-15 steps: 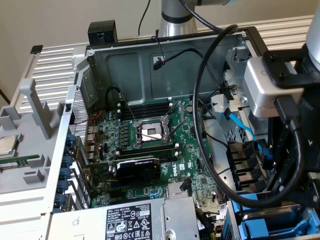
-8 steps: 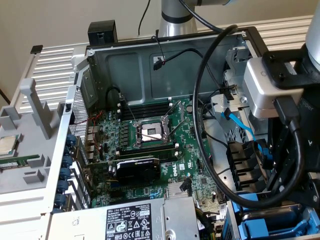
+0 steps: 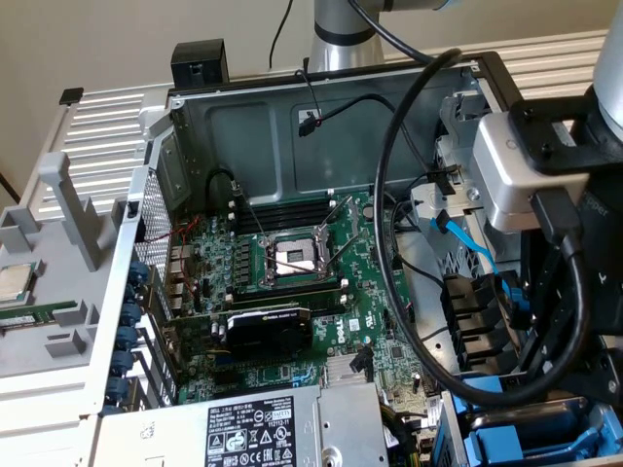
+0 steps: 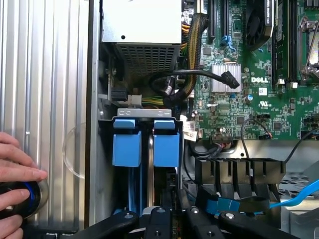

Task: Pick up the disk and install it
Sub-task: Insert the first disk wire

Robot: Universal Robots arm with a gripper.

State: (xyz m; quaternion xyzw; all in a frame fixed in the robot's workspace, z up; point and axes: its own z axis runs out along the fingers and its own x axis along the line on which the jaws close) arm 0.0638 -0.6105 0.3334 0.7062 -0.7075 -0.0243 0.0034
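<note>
The disk [image 4: 126, 149], in its blue frame, stands in the lower middle, just above our pincer [image 4: 172, 221]; we cannot tell if the pincer grips it

Open computer case [image 3: 195, 126] with motherboard [image 3: 292, 282] and power supply [image 3: 263, 433].

In the exterior view, the open computer case [image 3: 292, 126] leaves free room over the motherboard [image 3: 292, 282] in the middle of the frame. At right, thick black cables [image 3: 389, 195] loop across the drive bays [image 3: 477, 316], narrowing the way in. The power-supply box [image 3: 263, 433] blocks the bottom centre. In the wrist view, two blue drive carriers [image 4: 145, 142] fill their slots, and a person's hand [image 4: 17, 174] rests at the lower left edge.
</note>
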